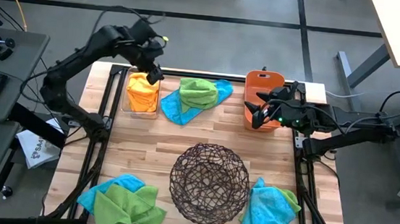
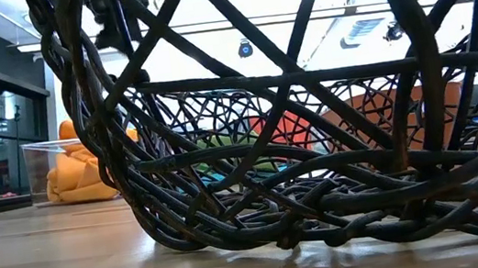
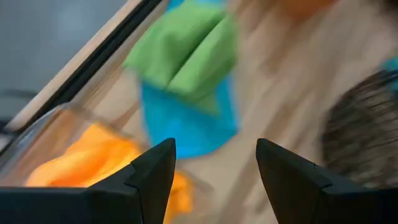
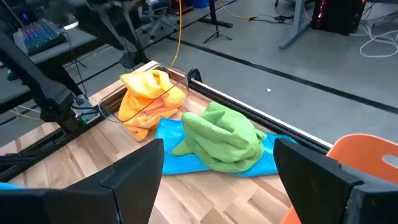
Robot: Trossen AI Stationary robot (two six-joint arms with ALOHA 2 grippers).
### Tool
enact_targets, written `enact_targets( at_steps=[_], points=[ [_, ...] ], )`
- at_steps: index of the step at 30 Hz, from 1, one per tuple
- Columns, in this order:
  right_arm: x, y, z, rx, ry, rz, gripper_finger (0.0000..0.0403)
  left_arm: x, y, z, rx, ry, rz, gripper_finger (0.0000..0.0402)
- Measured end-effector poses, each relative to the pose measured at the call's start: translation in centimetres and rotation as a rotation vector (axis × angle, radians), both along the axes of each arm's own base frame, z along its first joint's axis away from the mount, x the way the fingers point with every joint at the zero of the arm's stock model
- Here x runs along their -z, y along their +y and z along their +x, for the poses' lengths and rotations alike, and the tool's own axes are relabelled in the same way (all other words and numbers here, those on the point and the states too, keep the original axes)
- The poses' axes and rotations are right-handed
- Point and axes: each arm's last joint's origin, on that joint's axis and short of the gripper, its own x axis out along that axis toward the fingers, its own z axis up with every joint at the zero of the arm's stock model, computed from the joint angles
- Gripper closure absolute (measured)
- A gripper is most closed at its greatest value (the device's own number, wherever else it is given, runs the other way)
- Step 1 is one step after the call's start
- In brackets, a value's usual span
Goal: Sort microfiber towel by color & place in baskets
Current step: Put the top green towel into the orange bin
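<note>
Orange towels (image 1: 142, 92) lie heaped in the clear bin (image 1: 126, 95) at the far left. My left gripper (image 1: 154, 74) hangs open above that bin with nothing between its fingers (image 3: 214, 168). A green towel (image 1: 197, 92) lies on a blue towel (image 1: 180, 112) on the table beside the bin. The salmon-orange bin (image 1: 264, 81) stands at the far right, and my right gripper (image 1: 257, 118) hovers open over its near end (image 4: 217, 168). The dark wire bowl (image 1: 208, 183) sits near the front middle.
A pile of blue and green towels (image 1: 123, 201) lies at the near left corner. A blue towel with a green one under it (image 1: 269, 212) lies at the near right. Bare wood shows between the bowl and the far towels. In the low view the bowl (image 2: 314, 143) fills the picture.
</note>
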Motion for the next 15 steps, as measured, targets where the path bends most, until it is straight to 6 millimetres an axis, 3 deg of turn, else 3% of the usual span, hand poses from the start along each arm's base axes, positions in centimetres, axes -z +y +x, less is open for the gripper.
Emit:
enact_targets(
  at_steps=[7,12,15],
  points=[
    [0.7,0.2,1.0,-0.014,-0.006,0.079,0.0105,-4.1,-5.5,-1.6,0.170,-0.245,0.057,0.0188],
    [1.9,0.0,3.6,-0.032,0.018,0.089,0.0105,-5.8,-9.2,-2.5,0.246,-0.378,0.072,0.0188],
    [2.6,-0.5,5.7,-0.099,0.022,0.088,0.0105,-5.8,-10.8,-2.7,0.271,-0.487,0.110,0.0188]
  ],
)
